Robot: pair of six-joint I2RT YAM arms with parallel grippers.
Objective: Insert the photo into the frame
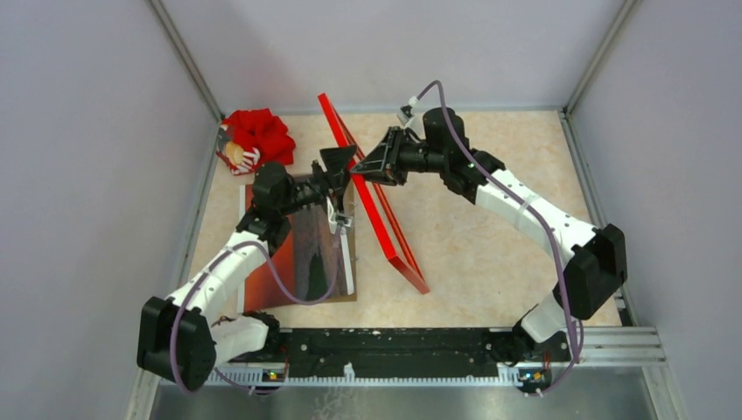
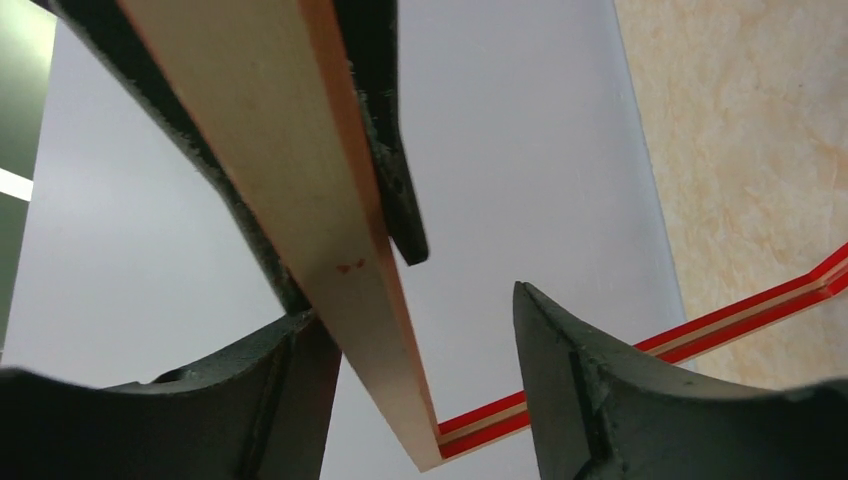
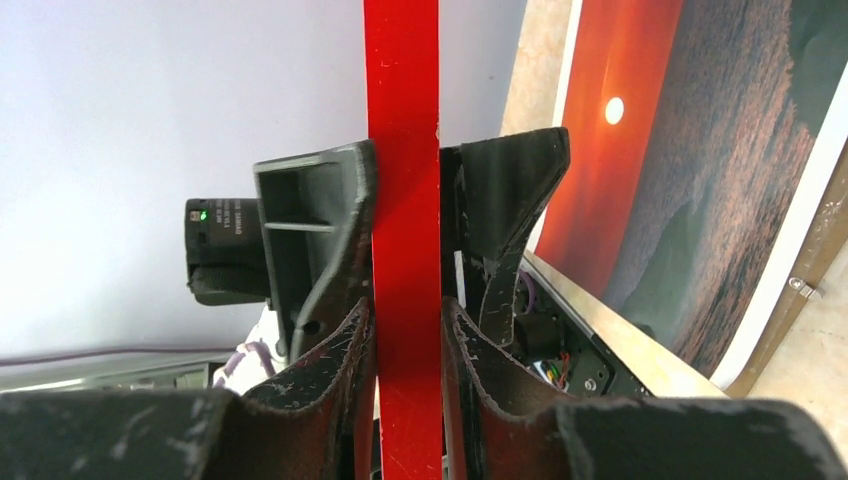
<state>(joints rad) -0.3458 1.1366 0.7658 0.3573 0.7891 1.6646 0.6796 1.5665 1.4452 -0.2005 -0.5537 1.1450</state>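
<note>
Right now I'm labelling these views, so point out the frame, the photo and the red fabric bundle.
the frame (image 1: 395, 241): top external view, its red long side.
the photo (image 3: 610, 200): right wrist view, orange sky.
the red fabric bundle (image 1: 260, 131): top external view, its middle.

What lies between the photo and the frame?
Top view: the edge of the brown board under the photo, then a bare strip of table, then the frame. Farther back the left gripper reaches across it.
</note>
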